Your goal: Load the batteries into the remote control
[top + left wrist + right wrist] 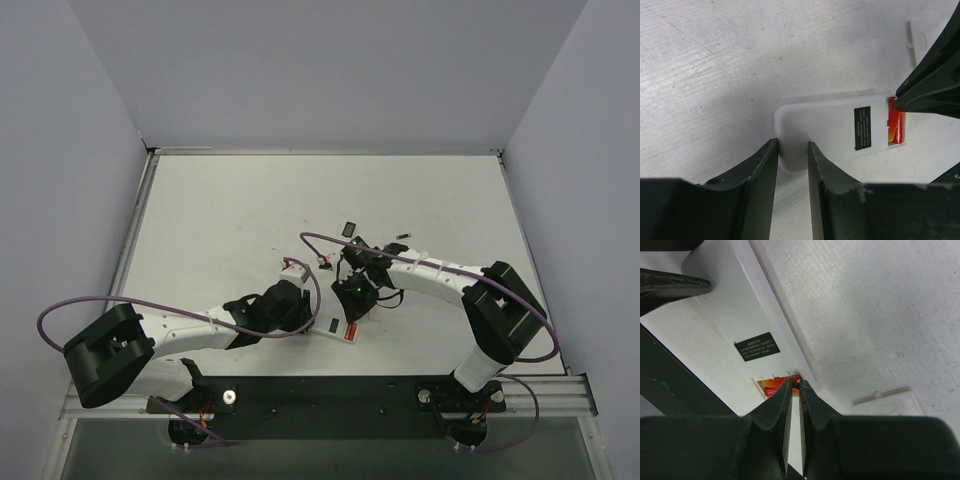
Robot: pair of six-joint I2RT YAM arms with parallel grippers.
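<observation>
The remote control (830,127) lies white face up with its small dark label (862,127) showing; it also shows in the top view (340,328). My left gripper (792,150) is shut on the remote's near end and holds it on the table. A red battery (895,127) lies in the open compartment at the far end, and it also shows in the right wrist view (772,386). My right gripper (795,385) is shut, a thin slit between its fingers, with its tips down on that battery. From the left wrist view its fingers (935,85) cover part of the compartment.
The white battery cover (885,402) lies loose on the table beside the compartment end, also seen in the left wrist view (925,30). Small dark objects (349,228) (400,237) lie farther back on the table.
</observation>
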